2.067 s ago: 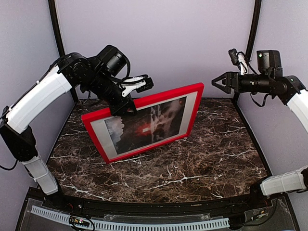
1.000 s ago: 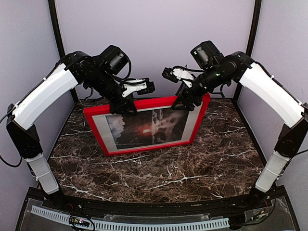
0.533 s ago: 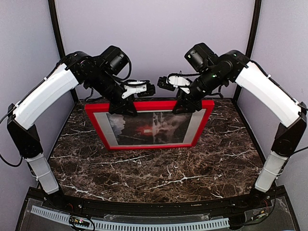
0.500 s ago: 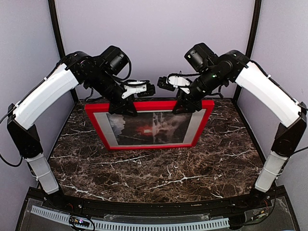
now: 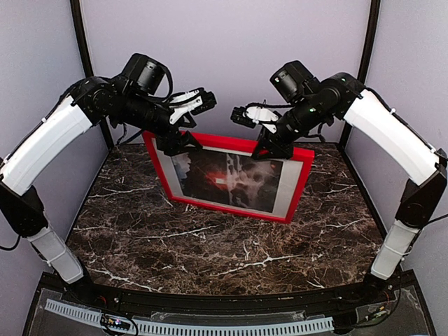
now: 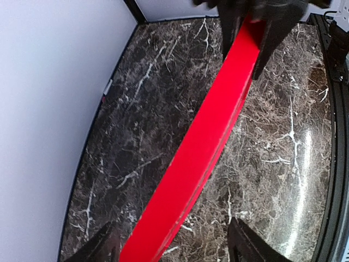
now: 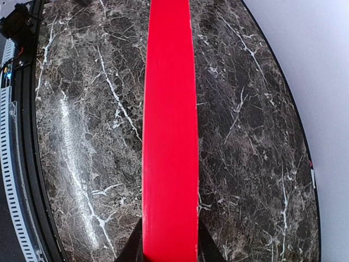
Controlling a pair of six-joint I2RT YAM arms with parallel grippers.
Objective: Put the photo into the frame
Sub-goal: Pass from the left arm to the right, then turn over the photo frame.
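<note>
The red frame [image 5: 302, 183] stands on its lower edge on the marble table [image 5: 231, 245], leaning back, with the photo [image 5: 231, 178] behind its white mat. My right gripper [image 5: 271, 148] is shut on the frame's top edge; in the right wrist view both fingers [image 7: 133, 246] press the sides of the red edge [image 7: 169, 109]. My left gripper [image 5: 176, 140] hangs open over the top left corner. In the left wrist view the red edge [image 6: 207, 136] runs between its wide-apart fingers [image 6: 103, 246] without touching them.
Lilac walls close the table at the back and both sides, with black posts [image 5: 82, 42] in the rear corners. A black rail [image 5: 210, 302] borders the near edge. Bare marble lies in front of the frame.
My left gripper has opened, let go of the frame's top edge and risen a little. My right gripper has closed on the top edge. The frame has swung, its right end coming nearer.
</note>
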